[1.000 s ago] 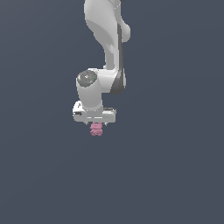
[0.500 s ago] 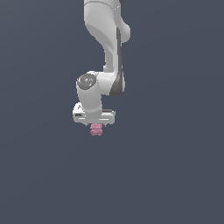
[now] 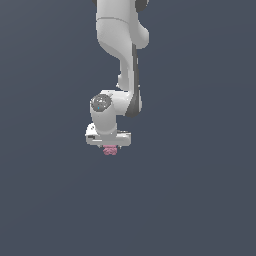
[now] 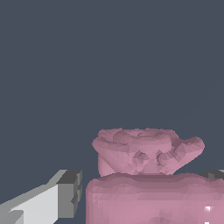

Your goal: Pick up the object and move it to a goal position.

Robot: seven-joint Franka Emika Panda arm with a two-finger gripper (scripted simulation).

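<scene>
The object [image 3: 110, 150] is a small dusty-pink lumpy clump. In the exterior view it rests just under the white gripper [image 3: 109, 148], not yet held, against the plain dark grey background. In the wrist view the object [image 4: 146, 175] fills most of the space between the two fingers. One grey-tipped finger [image 4: 65, 194] stands clear of one side; the other finger [image 4: 213, 175] shows only as a sliver at the picture's edge. The gripper is open around the object. The white arm [image 3: 120, 55] rises above it.
Only a flat dark grey background shows in both views. No other objects, containers or edges are in view.
The gripper has moved downward a little in the exterior view. The object is not held yet.
</scene>
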